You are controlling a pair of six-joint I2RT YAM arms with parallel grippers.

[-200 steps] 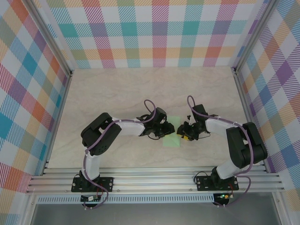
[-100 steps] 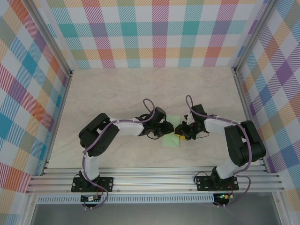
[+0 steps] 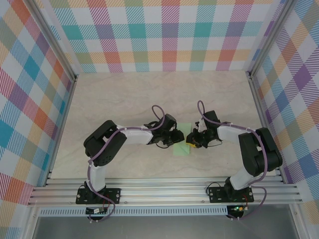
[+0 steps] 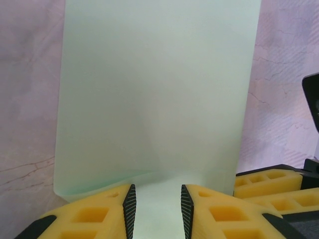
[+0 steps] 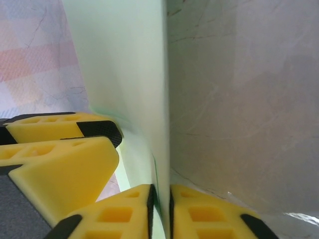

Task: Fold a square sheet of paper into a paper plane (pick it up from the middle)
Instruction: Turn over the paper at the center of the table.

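Table marbled, plaid walls around, rail at the near edge. The square sheet of paper, pale mint, sits mid-table, partly covered by left gripper and right gripper. Left wrist: sheet plain, faint crease, near edge in the narrow gap between the pads — pads apart. Right wrist: pads pinched onto the sheet's upturned edge — left gripper's yellow fingers just beside.

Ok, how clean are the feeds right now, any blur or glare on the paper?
Top external: even light, sharp, though the square sheet of paper is small in frame. Left wrist: no glare, the sheet reads soft and nearly featureless. Right wrist: the sheet's edge is blurred, and the table beside it looks shaded grey.
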